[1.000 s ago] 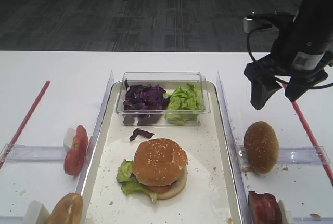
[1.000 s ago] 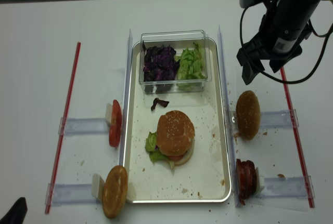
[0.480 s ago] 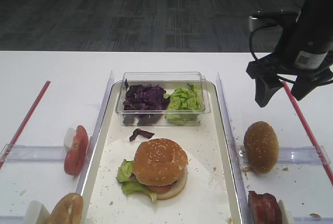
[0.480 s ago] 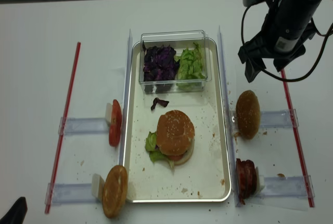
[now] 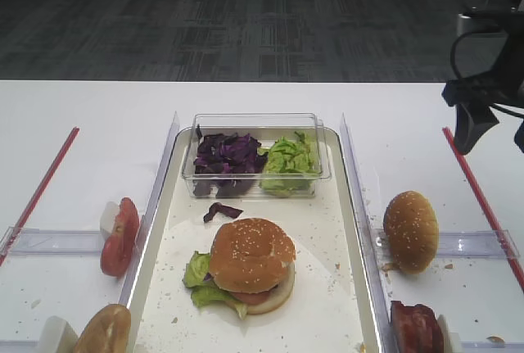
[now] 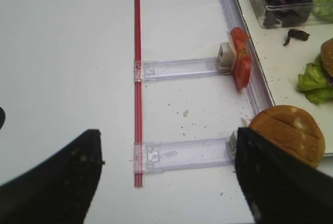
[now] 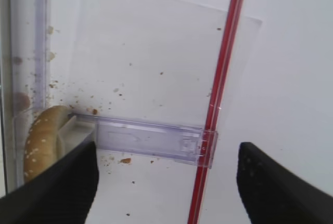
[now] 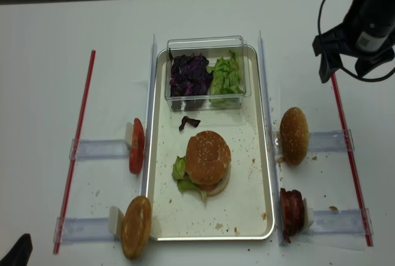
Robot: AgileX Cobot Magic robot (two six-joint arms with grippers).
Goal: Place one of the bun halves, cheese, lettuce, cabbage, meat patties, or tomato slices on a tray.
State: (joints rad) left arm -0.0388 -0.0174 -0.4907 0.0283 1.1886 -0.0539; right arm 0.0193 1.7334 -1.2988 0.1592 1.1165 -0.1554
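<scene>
Tray (image 8: 266,173): long shallow metal tray in the middle of the white table (image 8: 49,25), its long axis running from near edge to far edge
Assembled burger (image 8: 208,157): on the tray floor, sesame bun top uppermost, lettuce poking out at its left, red tomato and pale bottom bun visible under it
Clear tub (image 8: 207,42): at the tray's far end, purple cabbage (image 8: 190,73) in its left half, lettuce (image 8: 225,74) in its right half
Loose cabbage shred (image 8: 189,121): on the tray floor between tub and burger
Sesame bun half (image 8: 294,135): right of the tray, outside its rim, standing on edge against a clear holder (image 8: 330,139), long axis near to far
Meat patties (image 8: 292,211): right of the tray, nearer the front, standing on edge
Tomato slices (image 8: 136,145): left of the tray, on edge, long axis near to far
Glossy bun (image 8: 136,226): front left, beside the tray's corner
Right gripper (image 8: 345,70): raised over the table's far right, over the red strip (image 8: 345,136), fingers spread apart, grasping nothing
Left gripper (image 6: 166,174): over bare table left of the tray, fingers spread wide, nothing between them
</scene>
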